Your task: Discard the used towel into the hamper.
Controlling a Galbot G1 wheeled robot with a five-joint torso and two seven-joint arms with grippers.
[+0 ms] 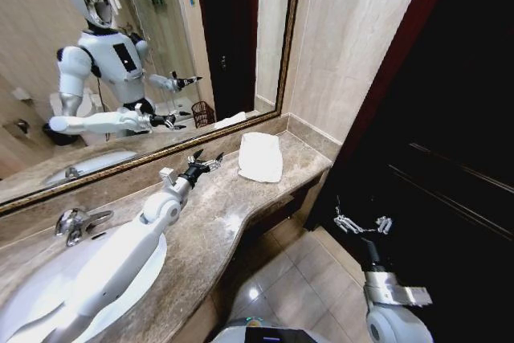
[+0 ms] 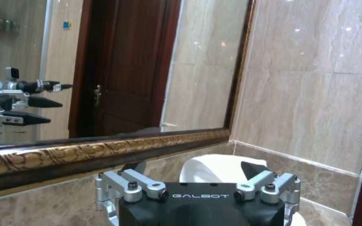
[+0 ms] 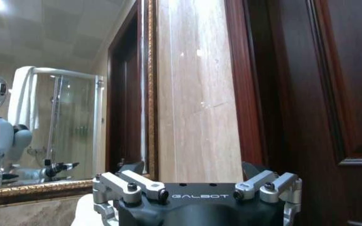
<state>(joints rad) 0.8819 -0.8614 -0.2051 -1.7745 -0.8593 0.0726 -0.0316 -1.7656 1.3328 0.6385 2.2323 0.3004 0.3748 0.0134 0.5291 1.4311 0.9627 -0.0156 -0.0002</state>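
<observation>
Marble surface (image 1: 241, 214) carries a soft, light towel (image 1: 261, 157) at its far end; left claw (image 1: 206, 161), released, should pinch its near edge.

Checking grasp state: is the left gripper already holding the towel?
No. In the head view the left gripper hangs open over the counter, short of the folded white towel.

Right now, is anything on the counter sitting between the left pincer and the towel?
Nothing visible. The left pincer is open above bare marble counter, and the folded white towel lies just beyond it, apart, with no object between them.
</observation>
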